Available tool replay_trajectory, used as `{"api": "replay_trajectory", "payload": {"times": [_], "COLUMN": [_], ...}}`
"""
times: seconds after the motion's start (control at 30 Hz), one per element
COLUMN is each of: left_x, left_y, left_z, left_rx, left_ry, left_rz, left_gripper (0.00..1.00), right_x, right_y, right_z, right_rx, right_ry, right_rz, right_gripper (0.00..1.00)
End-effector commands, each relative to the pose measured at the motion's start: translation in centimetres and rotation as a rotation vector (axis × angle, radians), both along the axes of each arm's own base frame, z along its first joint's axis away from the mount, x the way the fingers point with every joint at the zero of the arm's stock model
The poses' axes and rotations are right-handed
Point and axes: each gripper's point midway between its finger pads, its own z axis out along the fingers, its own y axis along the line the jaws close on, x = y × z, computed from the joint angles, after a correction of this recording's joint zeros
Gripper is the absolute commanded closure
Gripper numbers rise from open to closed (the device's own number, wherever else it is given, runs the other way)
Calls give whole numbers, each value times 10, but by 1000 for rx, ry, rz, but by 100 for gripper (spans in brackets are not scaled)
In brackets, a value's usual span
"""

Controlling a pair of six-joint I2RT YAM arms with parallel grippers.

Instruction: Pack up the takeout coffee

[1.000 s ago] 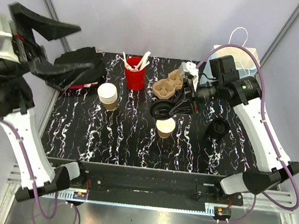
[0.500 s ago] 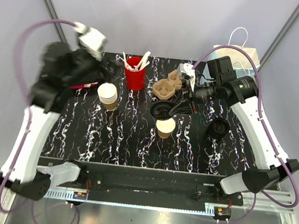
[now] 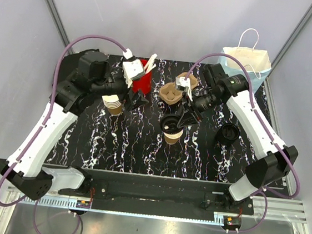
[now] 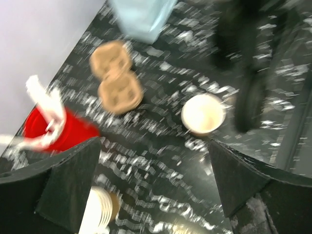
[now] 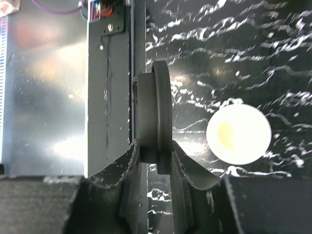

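With my right gripper (image 5: 155,153) pinching the black lid (image 5: 157,112) edge-on and my left gripper (image 4: 153,165) agape, I should level the lid and centre it over the takeout coffee (image 5: 238,134), on the arms' side of the cup carrier (image 3: 174,91), before pressing.

You're in a robot lab test cell; plain grey walls (image 3: 172,18) w/ aluminium struts (image 3: 49,4); left arm (image 3: 36,138) & right arm (image 3: 261,128) bolted to a metal rail (image 3: 152,209) at the near edge of a black marble-print table (image 3: 119,146); takeout props on it, e.g. paper bag (image 3: 246,59), cup carrier (image 3: 175,91).
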Motion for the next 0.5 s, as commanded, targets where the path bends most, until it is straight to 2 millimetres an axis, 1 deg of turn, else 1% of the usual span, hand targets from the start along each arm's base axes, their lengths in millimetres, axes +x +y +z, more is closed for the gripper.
{"api": "replay_trajectory", "payload": {"times": [0.0, 0.1, 0.27, 0.33, 0.4, 0.43, 0.47], "left_x": [-31, -40, -40, -45, -52, -53, -54], "left_y": [-33, -47, -66, -75, -83, -87, -89], "left_z": [21, 17, -3, -11, -12, -18, -19], "left_rx": [-112, -125, -91, -84, -75, -63, -58], "left_ry": [34, 83, 127, 160, 167, 191, 193], "left_rz": [-252, -329, -373, -408, -444, -452, -461], "left_gripper": [1, 1, 1, 1, 1, 1, 1], "right_x": [-9, -9, -11, -10, -9, -9, -9], "right_y": [-6, -3, 0, 0, 0, 0, 1], "right_z": [-4, -2, 2, 3, 5, 5, 7], "right_rx": [-23, -6, 23, 28, 31, 33, 36], "right_ry": [8, 8, 10, 3, -7, -9, -12], "right_rz": [23, 23, 21, 17, 12, 11, 11], "right_gripper": [90, 92, 93, 93, 93, 93, 93]}}
